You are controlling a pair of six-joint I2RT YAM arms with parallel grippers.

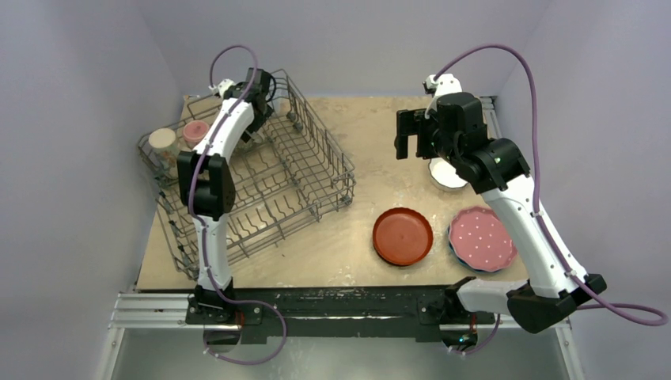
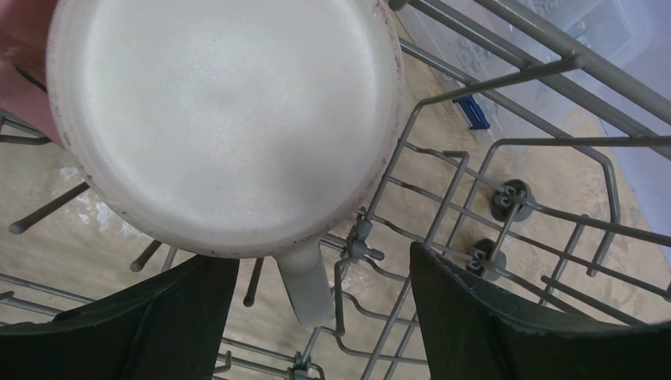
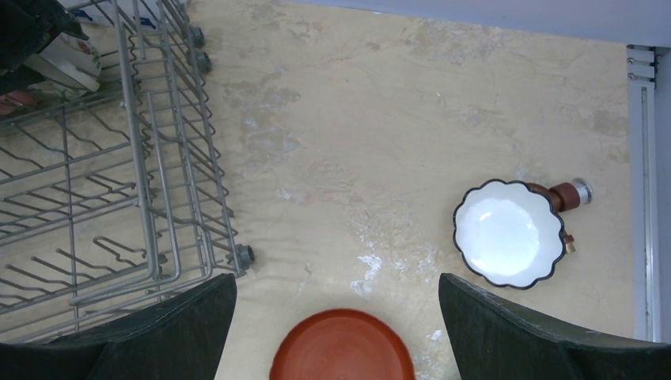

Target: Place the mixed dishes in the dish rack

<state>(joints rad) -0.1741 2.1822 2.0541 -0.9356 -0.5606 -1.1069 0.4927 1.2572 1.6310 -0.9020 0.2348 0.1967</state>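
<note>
Three mugs sat at the far left corner of the dish rack (image 1: 316, 170): the beige mug (image 1: 162, 139) and pink mug (image 1: 195, 131) side by side, and the cream mug (image 2: 225, 119) close by, bottom up, I judged so that it would drain. My left gripper (image 2: 323, 261) hung right over that cream mug with its fingers spread, one on each side of the handle and touching neither handle nor body, so nothing was pinched. My right gripper (image 3: 336, 281) was spread wide too and empty, poised above bare table just right of the rack, which I took as a ready stance for the next dish. Nearest on the rack's right lay the red-orange plate (image 1: 403, 236). Farther right the pink white-dotted plate (image 1: 483, 237) lay stacked on the blue plate (image 1: 454, 252), of which only a sliver showed. The white fluted bowl (image 3: 509, 232) stood beyond them. A small brown capped thing (image 3: 566, 194) touched the bowl's rim and could hamper a grasp there, and the rack's raised wire side stood between every remaining dish and the tines.
</note>
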